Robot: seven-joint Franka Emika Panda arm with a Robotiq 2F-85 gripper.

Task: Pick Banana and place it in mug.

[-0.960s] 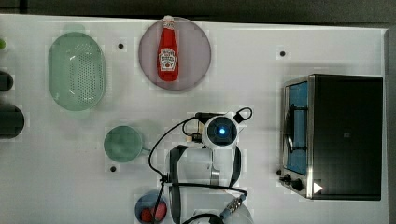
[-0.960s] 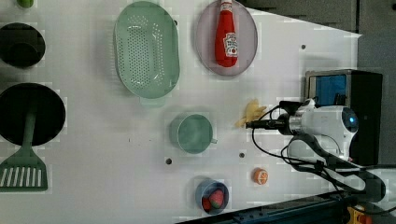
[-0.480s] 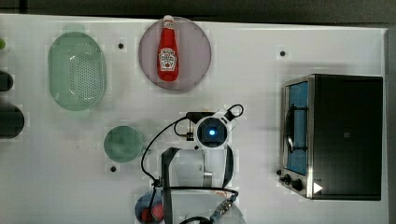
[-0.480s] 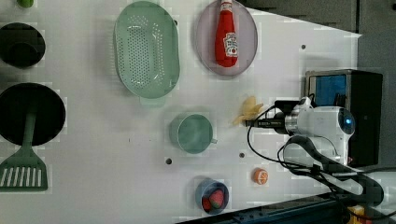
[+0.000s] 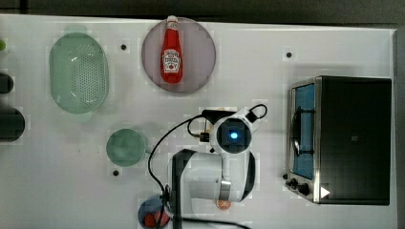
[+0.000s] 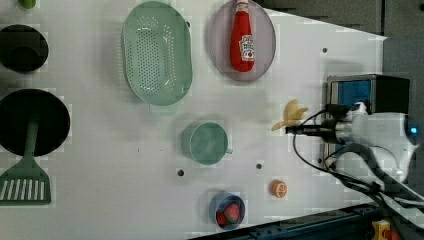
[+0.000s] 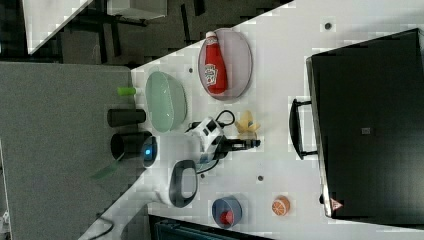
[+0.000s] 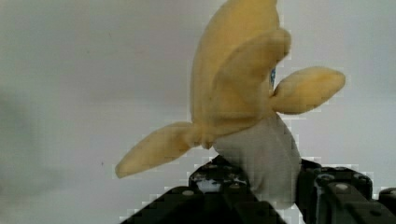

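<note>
Underneath everything is one white tabletop (image 5: 57, 191), with a dark floor past its far edge in the right view. Taking the mug (image 6: 205, 143) as my landmark: in the left view the green colander (image 6: 157, 52) lies just above it, the ketchup bottle (image 6: 242, 35) on its grey plate (image 6: 217, 55) above and to the left view's right, the blue bowl of strawberries (image 6: 227, 210) below it, and the orange half (image 6: 279, 188) below and to the right. The toaster oven (image 5: 351, 138) closes off the far side from the mug in the top view. My gripper (image 8: 261, 186) is clenched on the banana (image 8: 233, 93), peeled, its pale core pinched between my fingers (image 8: 210, 179); in the left view the banana (image 6: 290, 115) sits well to the right of the mug. Between the two, bare white table is open. Toward the left view's left, beyond the mug, are a black pan and a green spatula (image 6: 25, 175).
</note>
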